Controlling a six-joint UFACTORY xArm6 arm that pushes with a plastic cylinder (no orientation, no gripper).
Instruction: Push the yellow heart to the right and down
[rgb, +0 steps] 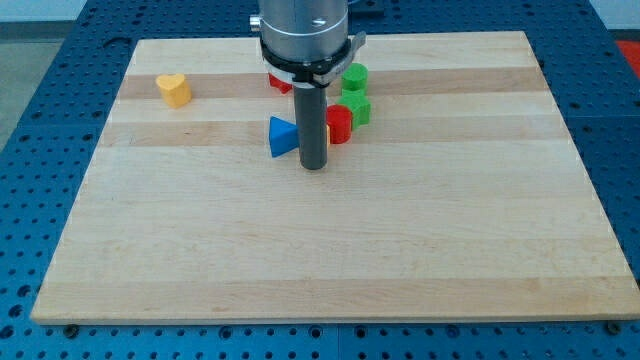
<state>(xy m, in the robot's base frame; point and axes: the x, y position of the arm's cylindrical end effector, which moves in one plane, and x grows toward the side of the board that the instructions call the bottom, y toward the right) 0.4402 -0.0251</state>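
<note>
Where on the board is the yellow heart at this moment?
The yellow heart sits alone near the wooden board's top-left corner, well to the view's left of the blue triangle and my tip.

No legible text, label, brand mark, number or sign appears anywhere in the camera view. The wooden board (330, 240) carries plain grain only, with no printing. The visible faces of the yellow heart (174, 89), the blue triangular block (281, 137), the red blocks (340, 124) and the green blocks (355, 78) are unmarked. The grey arm housing (304, 25) and the dark rod ending in my tip (315, 166) show no readable lettering.
</note>
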